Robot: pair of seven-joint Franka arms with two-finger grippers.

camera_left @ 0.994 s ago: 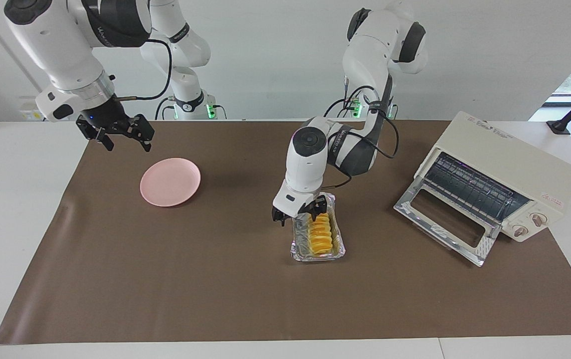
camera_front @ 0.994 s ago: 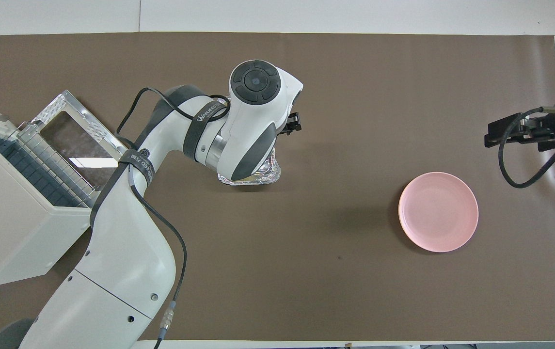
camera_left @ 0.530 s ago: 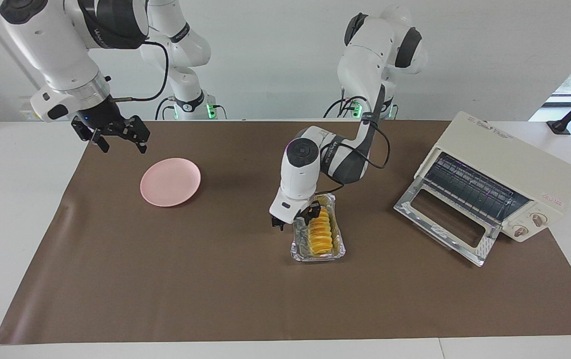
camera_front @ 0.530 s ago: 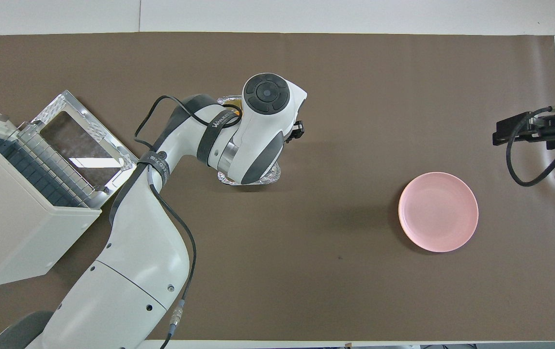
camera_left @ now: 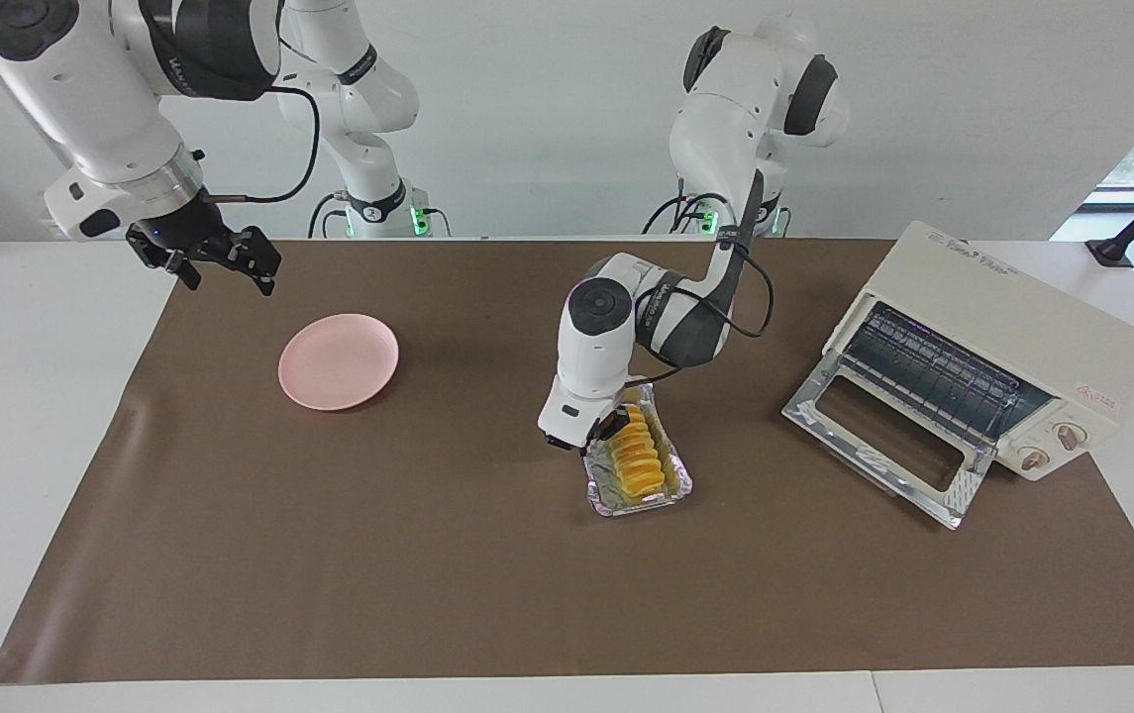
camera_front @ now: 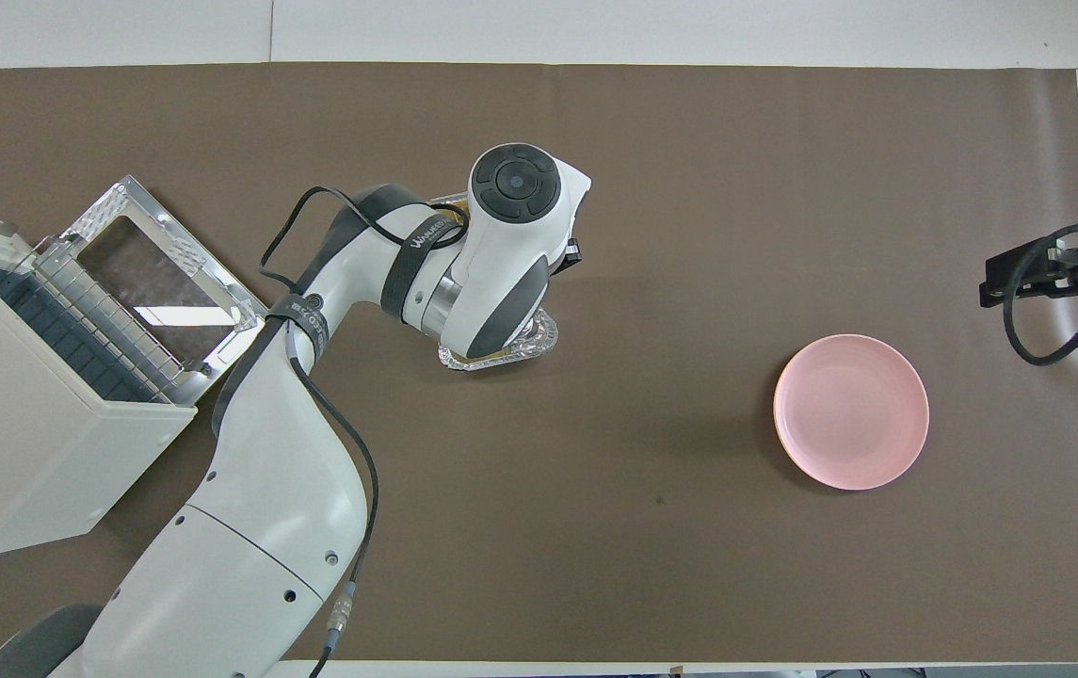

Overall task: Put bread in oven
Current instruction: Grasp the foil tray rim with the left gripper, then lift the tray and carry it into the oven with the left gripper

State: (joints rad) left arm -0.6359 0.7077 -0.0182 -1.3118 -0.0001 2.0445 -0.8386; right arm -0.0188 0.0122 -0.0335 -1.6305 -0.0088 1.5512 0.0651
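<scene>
Closing done on the left tool? A second ago it was wide over the tray.
— Yes, pinched right down now, fingertips together at the long side of the foil tray facing the pink plate, just beside the bread. Can't tell if it has foil, bread or nothing.

Anything else shift?
— The tray twisted a bit on the surface; its end farther from the robots swung toward the left arm's end. So the tool touched it as it shut.

Bread location?
— In the tray, mid-surface, well apart from the oven. The oven sits at the left arm's end, door dropped open, rack showing.

Right tool?
— Spread open, holding nothing, waiting up over the mat edge at the right arm's end, past the pink plate. It drifted slightly outward.

Meaning for the task?
— Grasp step looks just finished, transfer not begun. My guess: a lift would show what it caught; a thin foil pinch could tip the tray.
</scene>
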